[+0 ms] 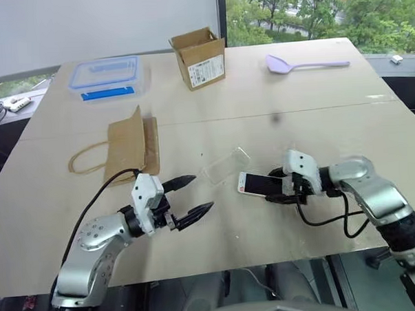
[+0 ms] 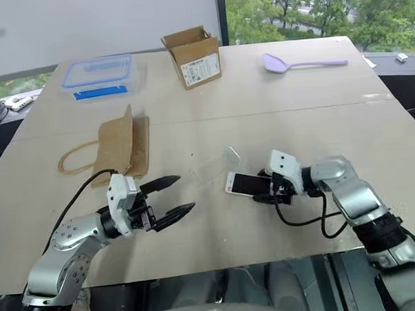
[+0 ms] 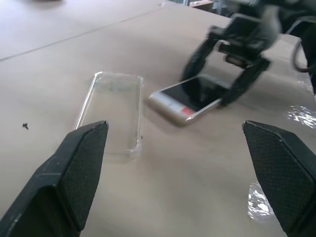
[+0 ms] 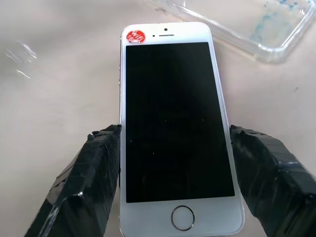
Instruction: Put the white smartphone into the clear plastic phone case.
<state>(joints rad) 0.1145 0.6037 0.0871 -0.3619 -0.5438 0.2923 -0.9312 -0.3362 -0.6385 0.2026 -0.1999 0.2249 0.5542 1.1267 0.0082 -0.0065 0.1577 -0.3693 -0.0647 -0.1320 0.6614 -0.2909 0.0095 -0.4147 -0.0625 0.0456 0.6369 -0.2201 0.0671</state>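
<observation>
At frame centre, the right claw [image 1: 283, 186] was clamped across the phone [image 1: 258, 184], whose long axis pointed toward the case [image 1: 225, 165] lying just beside it on the counter [image 1: 273, 90]; the left claw [image 1: 189, 197] hovered apart nearby.

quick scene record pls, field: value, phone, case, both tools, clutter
phone: white smartphone screen up on the table, its long edges between the right tool's fingers
case: clear plastic phone case lying empty on the table, close beside the phone's top end
right tool: right tool closed on the phone's sides
left tool: left tool open, holding nothing, near the case
clutter: paper bag, cardboard box, blue-lidded container, purple spatula
</observation>
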